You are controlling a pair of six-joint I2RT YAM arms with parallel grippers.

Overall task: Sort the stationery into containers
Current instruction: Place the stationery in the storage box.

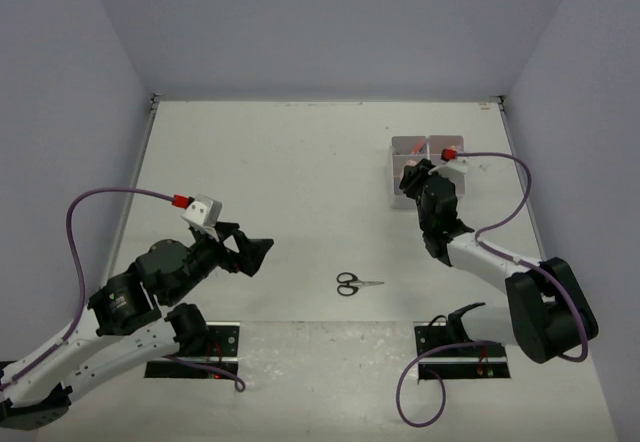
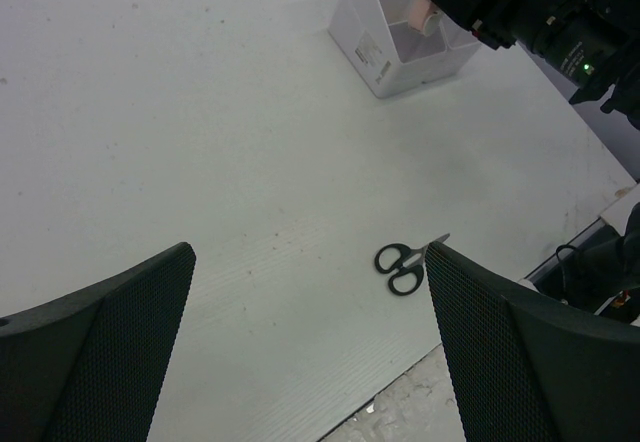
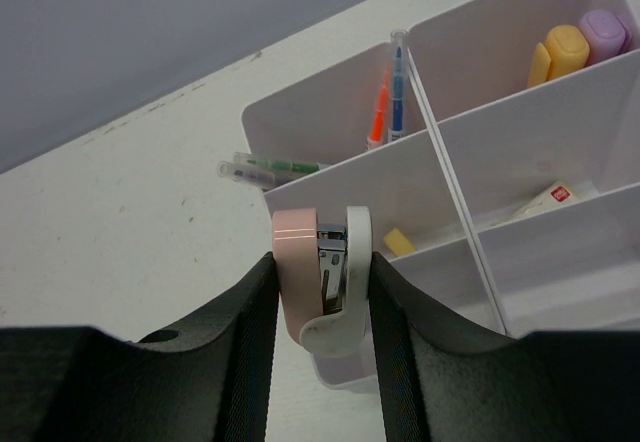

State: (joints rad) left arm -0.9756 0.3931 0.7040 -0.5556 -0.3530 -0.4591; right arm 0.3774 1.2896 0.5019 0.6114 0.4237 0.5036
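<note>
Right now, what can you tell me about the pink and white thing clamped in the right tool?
The pink and white item looks like a mini stapler: pale pink plastic shell on one side, white on the other, metal showing between. It stands on end, pinched by its flat sides in the right tool, over the left-hand compartments of the white organiser box. Whether it touches the box cannot be told.

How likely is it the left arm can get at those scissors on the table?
Probably yes: the left hand is open and empty, and the scissors lie flat ahead of it with nothing between.
</note>
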